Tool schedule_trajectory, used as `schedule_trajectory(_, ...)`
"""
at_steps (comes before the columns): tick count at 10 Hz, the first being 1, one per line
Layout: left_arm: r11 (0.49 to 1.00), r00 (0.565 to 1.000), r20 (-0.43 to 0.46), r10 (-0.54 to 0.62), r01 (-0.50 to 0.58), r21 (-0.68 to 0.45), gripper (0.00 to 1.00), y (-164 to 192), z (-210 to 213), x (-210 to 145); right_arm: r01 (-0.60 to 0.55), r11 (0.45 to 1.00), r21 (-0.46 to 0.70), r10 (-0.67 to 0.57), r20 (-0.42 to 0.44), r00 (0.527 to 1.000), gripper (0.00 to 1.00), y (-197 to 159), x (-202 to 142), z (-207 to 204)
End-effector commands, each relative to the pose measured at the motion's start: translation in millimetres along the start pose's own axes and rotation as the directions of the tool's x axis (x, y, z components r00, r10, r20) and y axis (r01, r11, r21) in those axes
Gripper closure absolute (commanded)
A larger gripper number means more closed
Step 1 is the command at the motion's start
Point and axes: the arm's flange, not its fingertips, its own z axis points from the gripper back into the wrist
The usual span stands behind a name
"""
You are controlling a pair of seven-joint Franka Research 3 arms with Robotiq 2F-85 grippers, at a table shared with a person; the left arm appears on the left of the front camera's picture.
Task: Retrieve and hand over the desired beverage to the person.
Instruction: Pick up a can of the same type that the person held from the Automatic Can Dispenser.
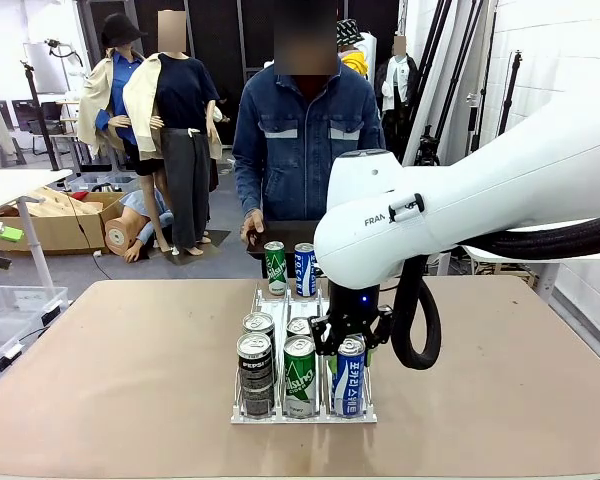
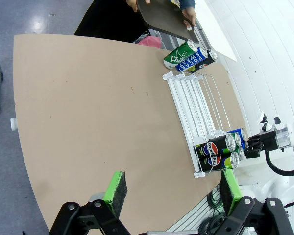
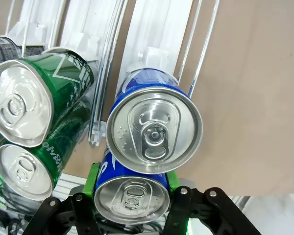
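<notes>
We clamp our right claw on a blue aluminium can in the clear rack, our left claw spread apart.

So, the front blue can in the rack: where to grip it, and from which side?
By its upper wall just under the rim, from straight above. The front blue can stands upright, with the front green can close beside it and rack wires along its lane, so the top looks freest. The right gripper is shut on it this way.

Rack on table, cans at near end, three cans beyond, person behind.
</notes>
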Motion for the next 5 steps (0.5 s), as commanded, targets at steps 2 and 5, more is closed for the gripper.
schedule_trajectory(2,1.0,1.0,0.003,-0.003,0.003,-0.003,0.0,-1,2,-1,0.029,0.997,-0.065,-0.029,0.008,1.0,0.98,-11,-1,48)
schedule_trajectory(5,1.0,1.0,0.003,-0.003,0.003,-0.003,0.0,-1,2,-1,-0.008,0.997,-0.083,0.01,0.016,1.0,0.98,-32,-5,109)
